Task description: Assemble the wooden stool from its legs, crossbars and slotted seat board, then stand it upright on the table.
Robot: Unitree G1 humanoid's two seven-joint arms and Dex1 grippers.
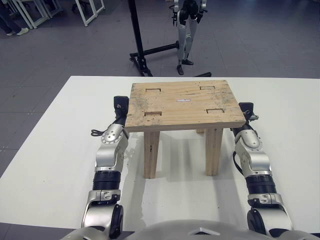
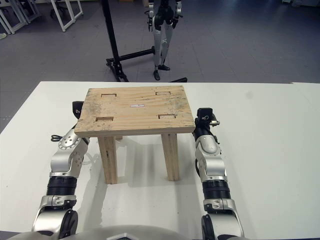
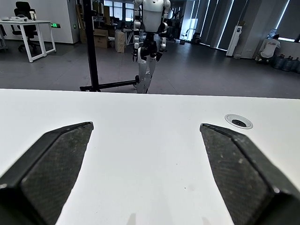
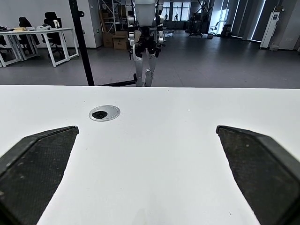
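— Stool [image 1: 185,107]?
— Upright on its legs at mid-tabletop [image 1: 50,150], slotted seat on top.
— Left gripper [image 3: 145,125], right gripper [image 4: 146,127]?
— Flanking it left and right, jaws spread wide, holding nothing. From the head, partly masked by the seat edges.
— Beyond?
— From the wrists, a round grommet [image 4: 104,112] in the far tabletop. Farther, on the floor, a black stand [image 1: 137,35] and another humanoid robot [image 1: 187,25].

My left arm [image 1: 111,150] and right arm [image 1: 254,160] are silver-grey rounded shells, banded with ribbed black rings. A thin black cable [image 1: 96,133] loops beside the left wrist. My left gripper [image 3: 145,140] and right gripper [image 4: 146,136] are black, with wedge-shaped, woven-textured fingers [image 3: 51,173].
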